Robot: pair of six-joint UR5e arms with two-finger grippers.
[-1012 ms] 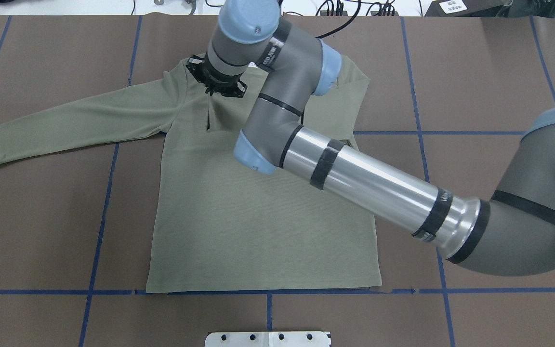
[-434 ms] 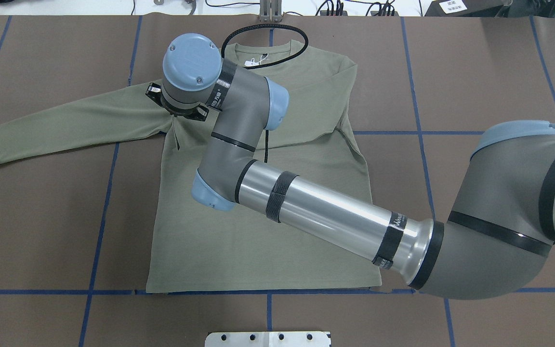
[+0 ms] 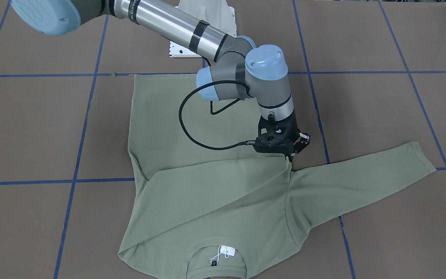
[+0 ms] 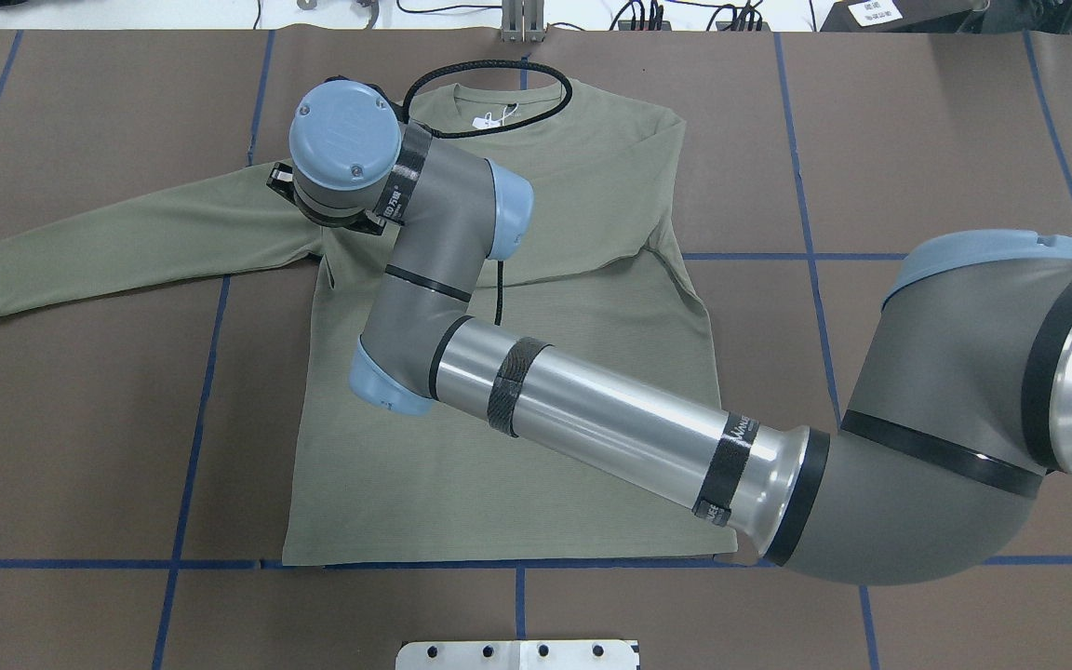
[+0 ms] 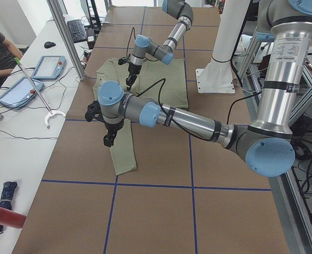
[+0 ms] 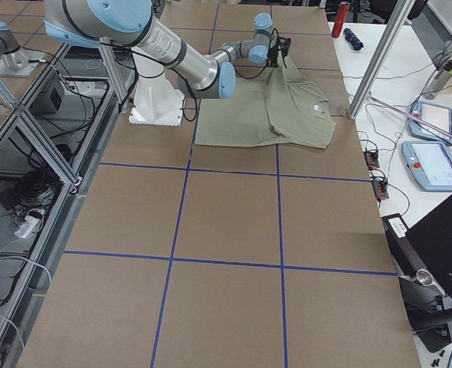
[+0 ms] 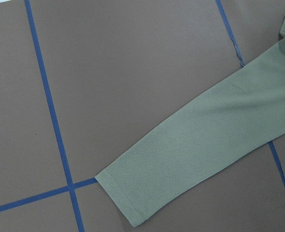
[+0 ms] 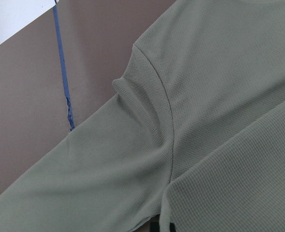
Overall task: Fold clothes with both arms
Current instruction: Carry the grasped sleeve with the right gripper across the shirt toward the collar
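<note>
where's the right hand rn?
Front-facing view: the right hand sits right of centre, at the armpit of the shirt where the outstretched sleeve starts, gripping the end of the other sleeve, which lies folded across the chest.

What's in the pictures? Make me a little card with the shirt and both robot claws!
Shirt: sage-green, long sleeves, flat on the brown table
Folded sleeve: laid across the chest
Straight sleeve: stretched out sideways
Right claw: shut, pinching the folded sleeve's end
Left claw: in the air near the straight sleeve's cuff; open or shut unclear
Tag: small and white
</note>
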